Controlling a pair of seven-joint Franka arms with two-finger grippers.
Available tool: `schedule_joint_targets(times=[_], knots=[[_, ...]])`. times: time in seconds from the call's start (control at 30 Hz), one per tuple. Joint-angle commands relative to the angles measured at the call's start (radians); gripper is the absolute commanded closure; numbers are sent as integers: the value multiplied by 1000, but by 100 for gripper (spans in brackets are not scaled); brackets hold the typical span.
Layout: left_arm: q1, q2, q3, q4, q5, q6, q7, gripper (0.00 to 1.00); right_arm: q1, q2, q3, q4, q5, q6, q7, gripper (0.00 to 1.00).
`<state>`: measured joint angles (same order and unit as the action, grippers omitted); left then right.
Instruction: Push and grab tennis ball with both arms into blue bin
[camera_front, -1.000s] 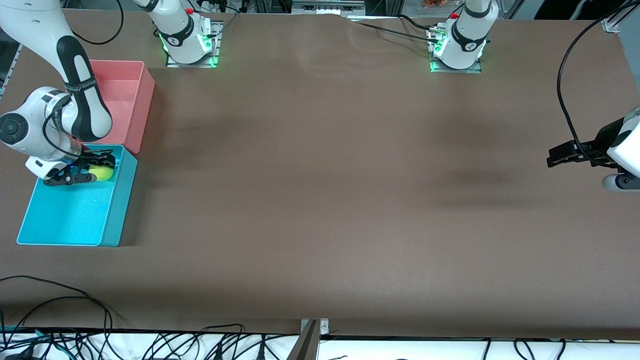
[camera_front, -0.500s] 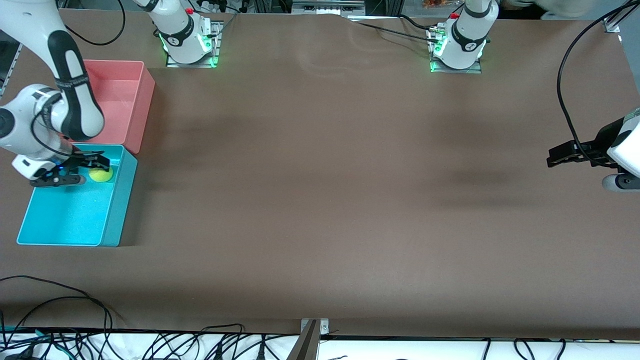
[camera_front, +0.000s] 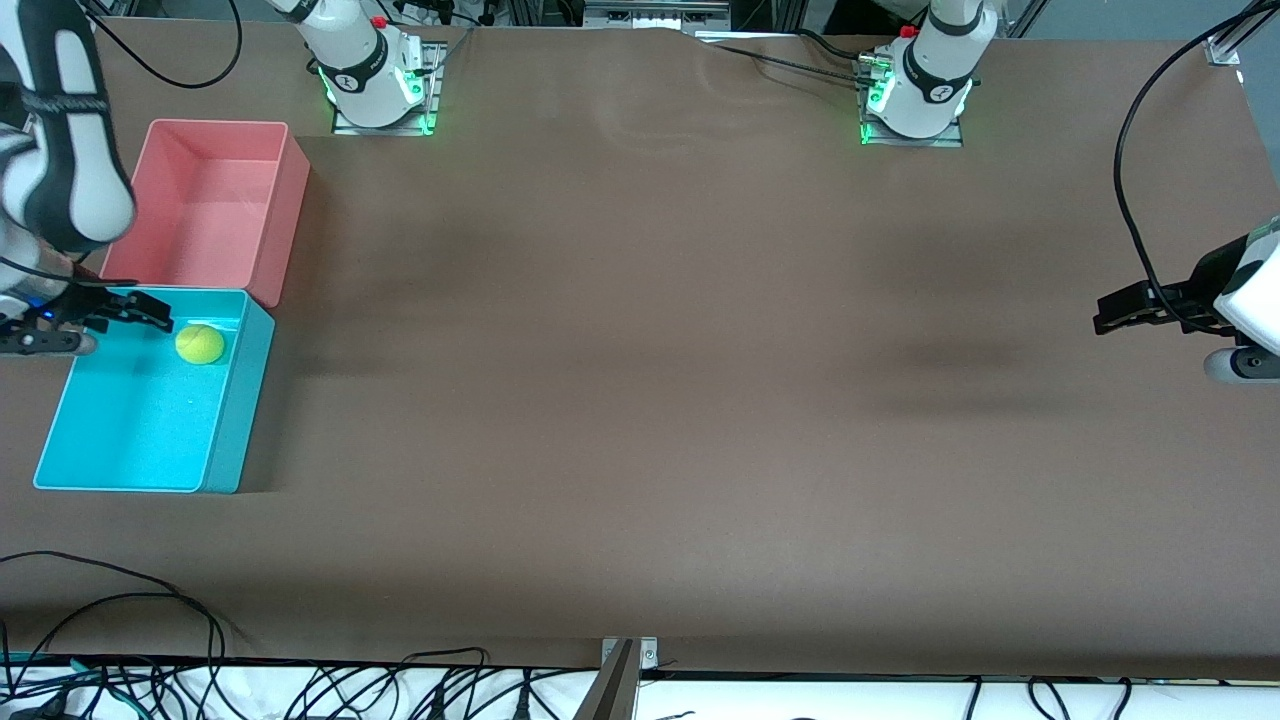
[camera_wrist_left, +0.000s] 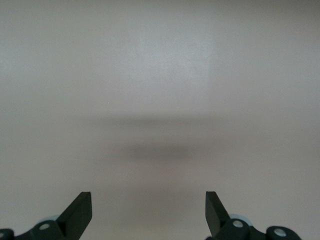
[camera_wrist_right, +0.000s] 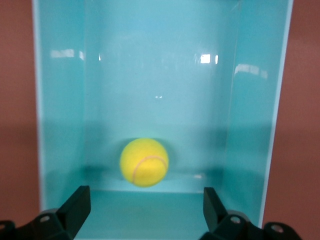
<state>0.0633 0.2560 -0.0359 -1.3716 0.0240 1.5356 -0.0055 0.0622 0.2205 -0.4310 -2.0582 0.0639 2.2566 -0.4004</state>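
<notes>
Brown matting covers the table (camera_front: 650, 400), and the blue bin (camera_front: 226, 440) serves as the landmark at the right arm's end. Inside that bin, close to the wall nearest the pink bin (camera_front: 270, 225), lies the tennis ball (camera_front: 200, 344), free of any grip. Over the bin's outer edge hangs the right gripper (camera_front: 75, 325), jaws spread wide and empty. Well apart from the bin, the left gripper (camera_front: 1130, 308) waits over bare mat, jaws apart and empty too. Little seems left to spoil; a low sweep by the right arm could clip the bin's rim and shift the tub or jolt the ball
</notes>
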Motion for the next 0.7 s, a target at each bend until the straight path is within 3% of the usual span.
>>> schedule_joint_targets(times=[0.0,0.27,0.53,0.67], knots=[[-4,3,1,23,8,-22,19,0,-28,-39,75,114,11,-216,126,0],[-4,3,1,25,8,-22,19,0,-30,-70,159,294,-6,-468,261,0],[-4,3,1,25,8,-22,19,0,-56,-87,340,463,-108,-664,403,0],[-4,3,2,25,8,-22,21,0,-117,-108,451,513,-111,-692,425,0]])
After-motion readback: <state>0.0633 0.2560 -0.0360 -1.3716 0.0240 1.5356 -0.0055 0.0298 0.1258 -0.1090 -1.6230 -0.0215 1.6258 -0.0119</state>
